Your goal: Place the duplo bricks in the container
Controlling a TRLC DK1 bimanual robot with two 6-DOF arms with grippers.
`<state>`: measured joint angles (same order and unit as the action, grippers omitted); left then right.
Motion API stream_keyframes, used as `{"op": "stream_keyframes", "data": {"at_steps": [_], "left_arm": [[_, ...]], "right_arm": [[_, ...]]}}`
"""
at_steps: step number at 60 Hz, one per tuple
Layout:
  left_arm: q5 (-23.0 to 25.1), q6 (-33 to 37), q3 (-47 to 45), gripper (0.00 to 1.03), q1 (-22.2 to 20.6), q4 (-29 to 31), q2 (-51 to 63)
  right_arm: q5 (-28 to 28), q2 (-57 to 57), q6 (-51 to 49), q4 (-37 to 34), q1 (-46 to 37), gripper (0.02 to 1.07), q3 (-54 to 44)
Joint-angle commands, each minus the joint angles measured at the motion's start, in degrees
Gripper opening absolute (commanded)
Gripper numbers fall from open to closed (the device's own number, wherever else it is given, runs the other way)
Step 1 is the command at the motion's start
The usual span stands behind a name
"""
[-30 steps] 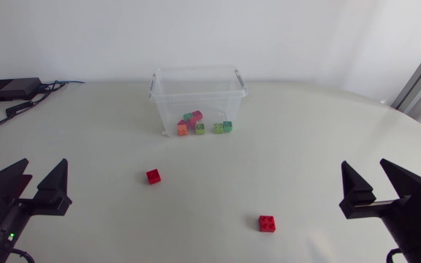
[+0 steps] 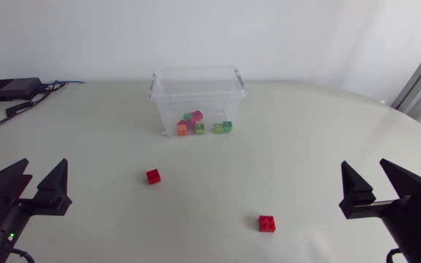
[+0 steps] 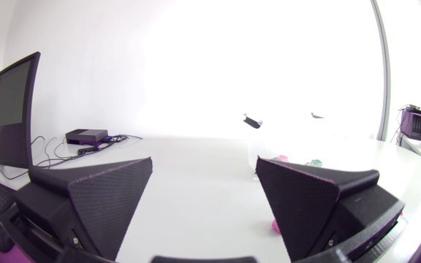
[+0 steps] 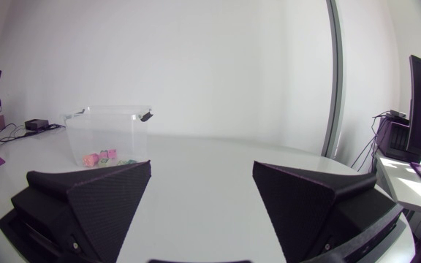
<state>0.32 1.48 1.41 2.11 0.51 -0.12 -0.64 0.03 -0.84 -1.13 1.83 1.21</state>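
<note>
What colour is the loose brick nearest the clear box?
That small plastic brick is red; see head view.

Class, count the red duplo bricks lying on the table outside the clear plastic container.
2. One small red duplo brick lies in front of the clear plastic container; a wider red duplo brick lies nearer the right gripper. None looks hidden.

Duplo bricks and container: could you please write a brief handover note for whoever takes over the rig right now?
Left gripper: open, empty, near left. Right gripper: open, empty, near right.
Container: far middle, upright, lid off; coloured bricks inside, done.
Left to do: far red brick in front of the container and near red brick closer to the right gripper, both loose on the table.
</note>
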Motion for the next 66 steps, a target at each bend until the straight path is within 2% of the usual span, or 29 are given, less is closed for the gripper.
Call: {"op": "stream_keyframes", "data": {"at_steps": [1,10,23,32,45,51,60,66], "left_arm": [[-0.1,-0.8,0.8,0.99,-0.7,-0.1,-0.7],[-0.1,-1.2,5.5,0.99,-1.5,0.2,2.4],[-0.1,-2.0,15.6,0.99,-2.8,1.3,18.7],[0.0,-3.3,27.9,0.99,-4.2,9.6,37.3],[0.1,-3.5,39.3,0.99,-7.0,17.0,55.6],[0.3,-0.7,43.5,0.99,-7.3,20.2,62.9],[0.7,8.8,49.2,0.99,-9.9,25.0,74.7],[2.7,12.4,51.1,0.99,-10.2,26.2,79.5]], "right_arm": [[-0.1,-0.3,0.0,-0.5,0.7,1.03,1.1],[-0.1,3.5,0.3,-1.0,1.9,1.03,5.5],[0.1,16.7,2.7,-1.8,3.1,1.03,14.0],[1.2,27.5,5.2,-5.0,6.0,1.03,21.6],[2.5,41.8,10.5,-14.1,8.5,1.03,32.4],[2.6,46.5,13.4,-18.6,10.1,1.03,36.3],[2.1,56.4,16.5,-28.2,12.6,1.02,43.1],[2.1,62.4,19.7,-33.3,14.8,1.02,46.6]]}}
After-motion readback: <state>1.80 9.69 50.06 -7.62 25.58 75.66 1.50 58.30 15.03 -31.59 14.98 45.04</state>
